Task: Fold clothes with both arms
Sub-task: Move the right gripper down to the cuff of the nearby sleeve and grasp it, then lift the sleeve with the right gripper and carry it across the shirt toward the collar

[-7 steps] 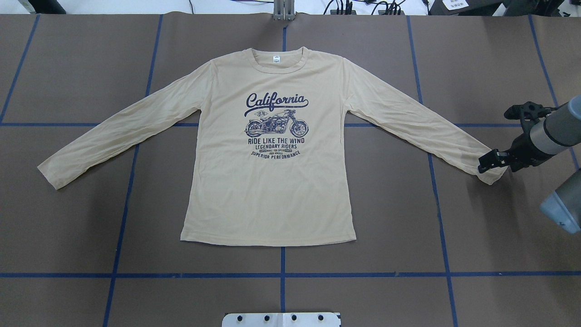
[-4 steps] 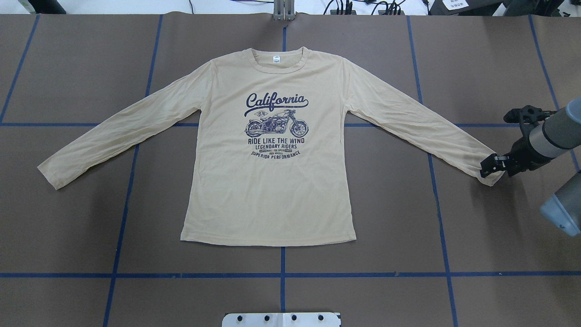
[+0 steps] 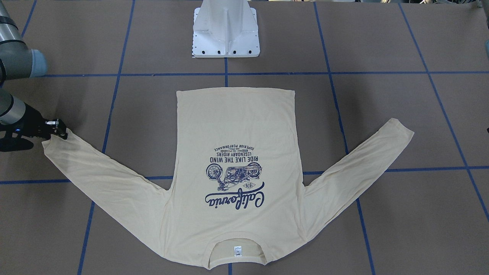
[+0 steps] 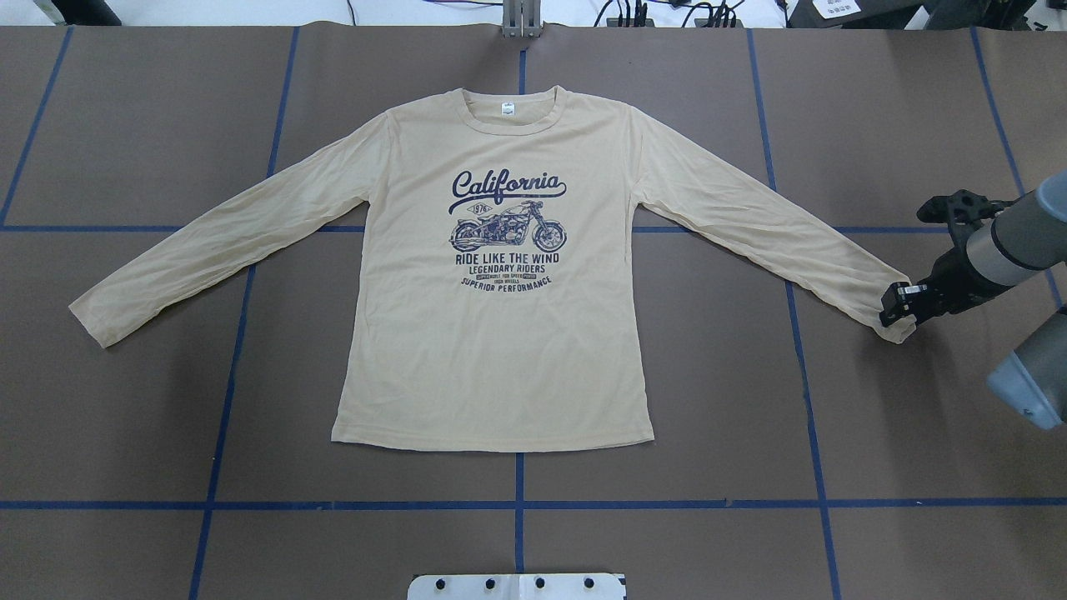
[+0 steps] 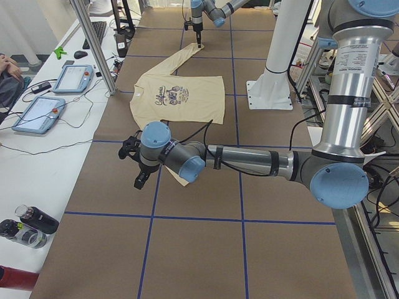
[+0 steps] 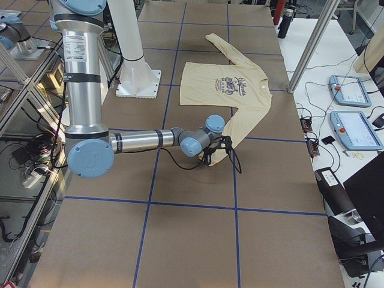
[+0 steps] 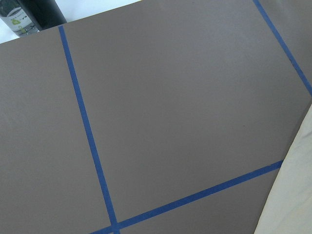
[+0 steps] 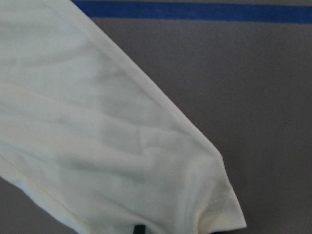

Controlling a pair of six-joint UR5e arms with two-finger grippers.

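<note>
The clothes, one cream long-sleeved shirt (image 4: 492, 350), lie flat with the navy print up and both sleeves spread out (image 3: 237, 122). My right gripper (image 4: 896, 304) sits low on the right sleeve's cuff (image 8: 214, 204), closing on its edge. In the right wrist view only a black fingertip (image 8: 140, 229) shows at the cloth's lower edge. The left sleeve's cuff (image 4: 87, 321) lies free. My left gripper (image 5: 138, 180) hangs above the table just beyond that cuff and shows only in the exterior left view, so I cannot tell its state. Its wrist camera catches a strip of cloth (image 7: 292, 195).
The white pedestal base (image 3: 225, 38) stands at the robot's side of the table. Blue tape lines (image 4: 517, 504) cross the brown cover. A side table holds tablets (image 5: 37, 112) and cables. A dark bottle (image 7: 29, 17) stands past the table's left end.
My right gripper has narrowed its fingers at the right cuff. The cuff's outer corner has drawn in a little. The rest of the shirt is unmoved.
</note>
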